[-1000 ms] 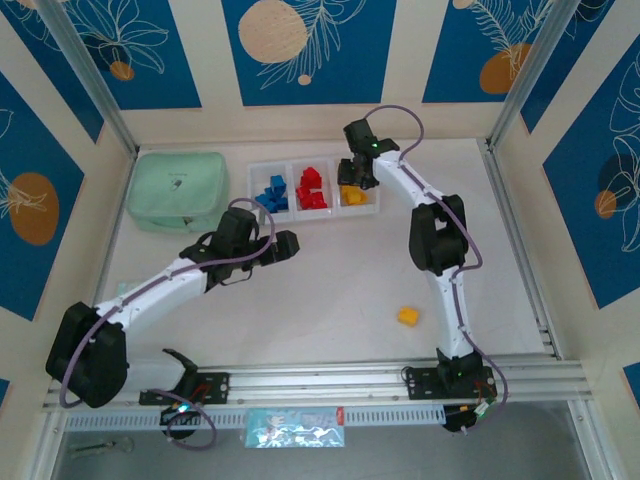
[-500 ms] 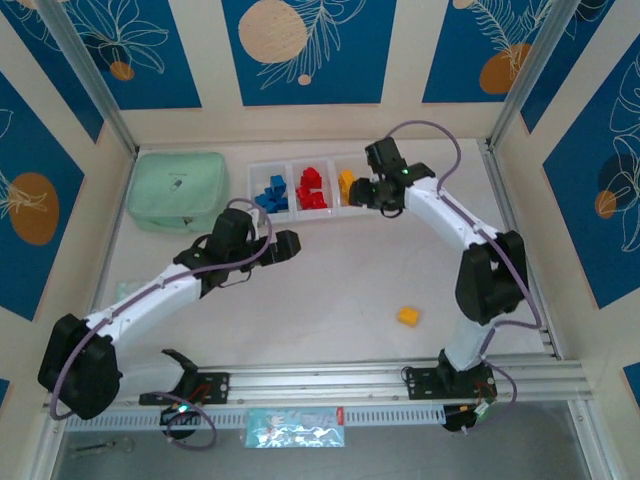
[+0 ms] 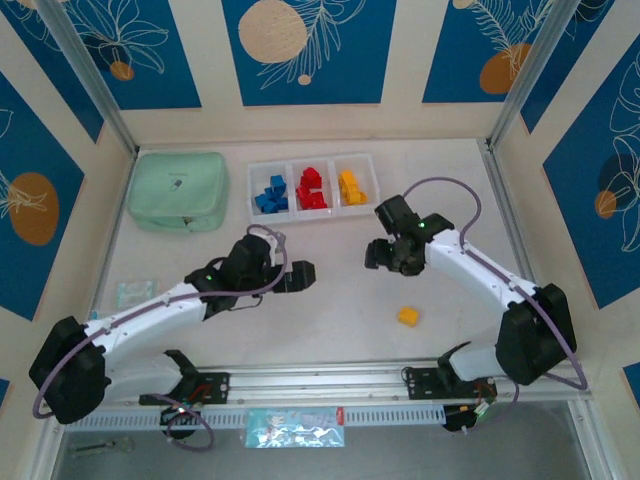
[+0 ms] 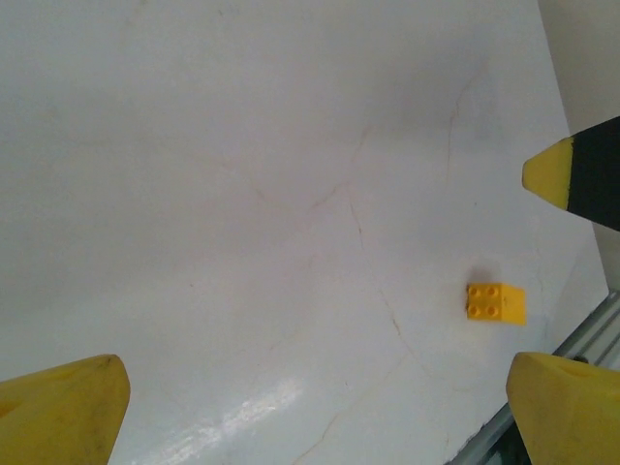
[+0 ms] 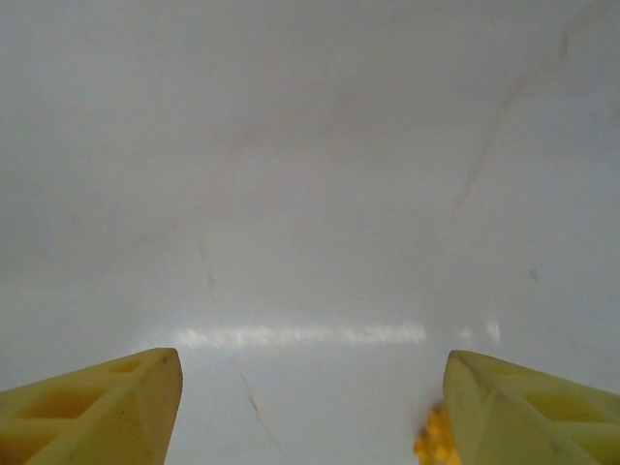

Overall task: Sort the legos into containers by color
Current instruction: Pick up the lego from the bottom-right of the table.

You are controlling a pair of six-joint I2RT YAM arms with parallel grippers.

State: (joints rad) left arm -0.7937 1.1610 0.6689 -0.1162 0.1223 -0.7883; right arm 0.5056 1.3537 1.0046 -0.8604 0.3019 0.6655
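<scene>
The three joined white containers [image 3: 310, 163] stand at the back. They hold blue legos [image 3: 271, 193], red legos [image 3: 313, 188] and yellow legos [image 3: 350, 186]. One loose yellow lego [image 3: 408, 316] [image 4: 495, 302] lies on the table near the front right. My right gripper [image 3: 378, 256] [image 5: 310, 412] hovers open and empty above the table, up and left of that brick; a yellow blur [image 5: 433, 441] shows beside its right finger. My left gripper [image 3: 303, 275] [image 4: 310, 417] is wide open over bare table at centre, holding nothing.
A mint-green pouch [image 3: 178, 190] lies at the back left. A small clear packet [image 3: 133, 293] rests near the left wall. The metal rail [image 3: 320, 380] runs along the front edge. The right gripper's fingertip [image 4: 576, 174] shows in the left wrist view.
My right arm has swung from the yellow bin toward the front, down over the table's middle, with its jaws widening. My left arm has shifted a little forward and right.
</scene>
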